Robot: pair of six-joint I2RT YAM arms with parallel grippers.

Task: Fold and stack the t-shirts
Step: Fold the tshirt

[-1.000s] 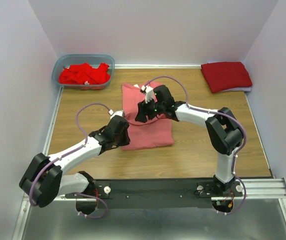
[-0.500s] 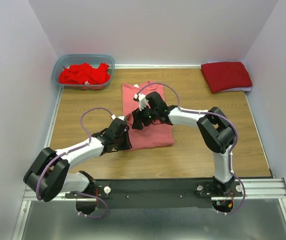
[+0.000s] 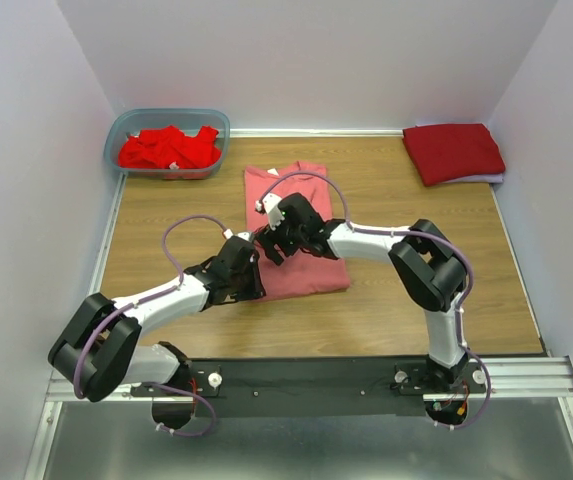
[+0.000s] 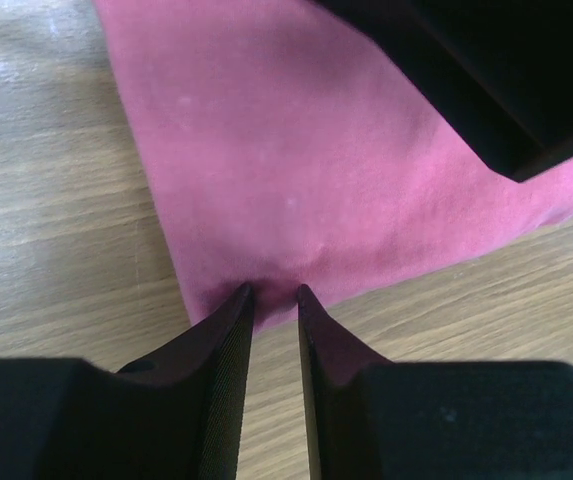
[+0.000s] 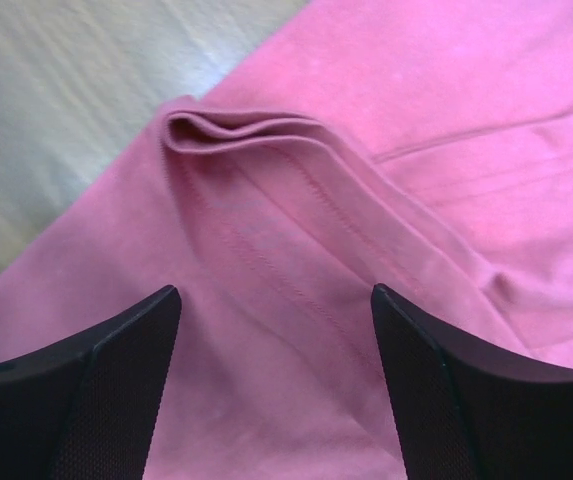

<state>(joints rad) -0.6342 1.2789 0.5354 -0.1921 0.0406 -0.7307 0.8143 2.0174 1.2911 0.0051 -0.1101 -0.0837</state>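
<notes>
A salmon-pink t-shirt [image 3: 309, 274] lies partly folded in the middle of the wooden table. My left gripper [image 3: 254, 284] is at its near left corner, and the left wrist view shows the jaws [image 4: 274, 292] pinched on that corner of the pink cloth [image 4: 296, 150]. My right gripper [image 3: 270, 249] hovers over the shirt's left edge. In the right wrist view it [image 5: 276, 300] is wide open above a folded sleeve hem [image 5: 236, 125]. A darker crimson t-shirt [image 3: 454, 152] lies folded at the back right. Bright red t-shirts [image 3: 169, 150] are bunched in the tub.
The translucent blue-grey tub [image 3: 126, 125] stands at the back left corner. White walls close the table on three sides. Both arms cross over the middle of the table, their wrists close together at the shirt's left side.
My right gripper has moved lower, staying over the shirt's left edge. My left gripper has shifted slightly nearer, staying at the near left corner.
</notes>
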